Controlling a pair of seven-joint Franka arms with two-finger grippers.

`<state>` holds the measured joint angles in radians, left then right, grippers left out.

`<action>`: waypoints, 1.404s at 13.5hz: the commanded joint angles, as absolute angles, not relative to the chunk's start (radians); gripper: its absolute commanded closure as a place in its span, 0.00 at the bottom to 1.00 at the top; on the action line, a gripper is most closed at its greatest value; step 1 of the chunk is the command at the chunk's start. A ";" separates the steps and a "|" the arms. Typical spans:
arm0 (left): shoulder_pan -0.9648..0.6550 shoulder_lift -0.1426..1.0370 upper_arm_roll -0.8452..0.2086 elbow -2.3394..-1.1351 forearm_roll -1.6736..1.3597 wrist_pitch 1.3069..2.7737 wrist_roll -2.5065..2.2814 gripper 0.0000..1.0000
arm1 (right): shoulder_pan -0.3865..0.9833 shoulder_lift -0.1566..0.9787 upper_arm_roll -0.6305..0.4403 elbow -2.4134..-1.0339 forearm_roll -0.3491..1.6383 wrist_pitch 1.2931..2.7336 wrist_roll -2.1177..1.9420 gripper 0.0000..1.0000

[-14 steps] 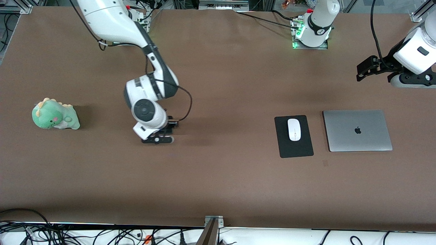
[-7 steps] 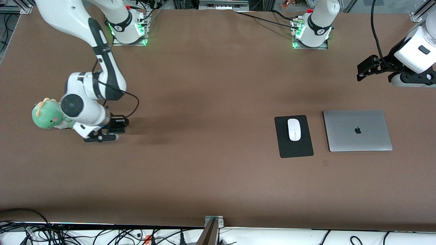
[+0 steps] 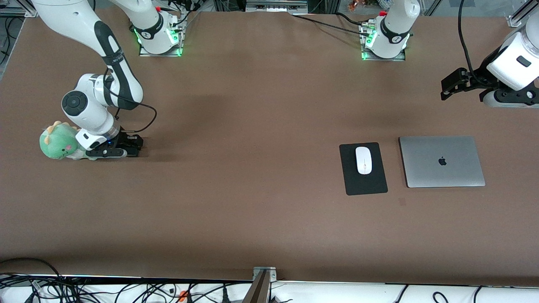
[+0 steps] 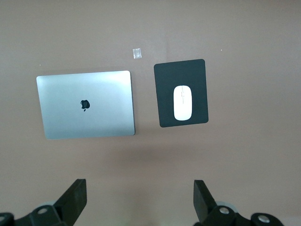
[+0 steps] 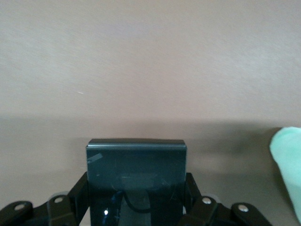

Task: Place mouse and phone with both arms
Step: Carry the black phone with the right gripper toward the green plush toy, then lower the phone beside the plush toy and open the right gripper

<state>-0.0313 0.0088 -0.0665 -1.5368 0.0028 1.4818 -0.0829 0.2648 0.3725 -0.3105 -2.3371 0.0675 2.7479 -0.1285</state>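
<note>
The white mouse [image 3: 364,160] lies on a black mouse pad [image 3: 366,185] toward the left arm's end of the table; it also shows in the left wrist view [image 4: 183,102]. My right gripper [image 3: 126,148] is low over the table, right beside a green plush toy, and is shut on the black phone [image 5: 136,165], its fingers [image 5: 81,190] against the phone's two sides. My left gripper [image 3: 450,86] is open and empty, held high over the table's edge at the left arm's end; its fingers [image 4: 75,200] stand wide apart.
A green dinosaur plush [image 3: 57,143] sits at the right arm's end, touching or almost touching the right hand; it also shows in the right wrist view [image 5: 288,160]. A closed silver laptop [image 3: 441,162] lies beside the mouse pad. Cables hang along the table's near edge.
My right arm has swept with the phone from the table's middle to the right arm's end and dropped low beside the plush. The left arm, mouse and laptop have not moved.
</note>
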 commanded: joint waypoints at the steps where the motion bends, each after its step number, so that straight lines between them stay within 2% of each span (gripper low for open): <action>1: -0.032 0.020 -0.071 -1.503 0.008 1.462 -0.066 0.00 | 0.242 0.362 -0.298 -2.352 0.093 2.783 -0.160 0.69; 2: -0.032 0.020 -0.071 -1.503 0.008 1.462 -0.066 0.00 | 0.242 0.373 -0.298 -2.350 0.110 2.793 -0.160 0.68; 3: -0.032 0.020 -0.071 -1.503 0.008 1.462 -0.066 0.00 | 0.242 0.377 -0.295 -2.349 0.112 2.804 -0.160 0.54; 4: -0.032 0.020 -0.071 -1.503 0.008 1.462 -0.066 0.00 | 0.242 0.382 -0.290 -2.345 0.112 2.804 -0.161 0.15; 5: -0.032 0.020 -0.071 -1.503 0.008 1.462 -0.066 0.00 | 0.244 0.383 -0.287 -2.341 0.110 2.803 -0.166 0.00; 10: -0.032 0.020 -0.072 -1.502 0.008 1.462 -0.066 0.00 | 0.250 0.359 -0.285 -2.307 0.110 2.722 -0.166 0.00; 12: -0.032 0.020 -0.071 -1.502 0.008 1.462 -0.066 0.00 | 0.250 0.345 -0.285 -2.232 0.112 2.580 -0.164 0.00; 15: -0.032 0.020 -0.071 -1.502 0.008 1.462 -0.066 0.00 | 0.250 0.342 -0.288 -2.058 0.115 2.271 -0.152 0.00; 17: -0.032 0.020 -0.071 -1.503 0.008 1.462 -0.066 0.00 | 0.249 0.319 -0.293 -1.999 0.126 2.171 -0.150 0.00; 19: -0.032 0.020 -0.071 -1.502 0.008 1.462 -0.066 0.00 | 0.249 0.266 -0.293 -1.990 0.126 2.129 -0.149 0.00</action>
<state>-0.0315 0.0088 -0.0685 -1.5343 0.0028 1.4818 -0.0829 0.2527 0.3181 -0.2919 -1.9945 0.1104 2.1807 -0.1367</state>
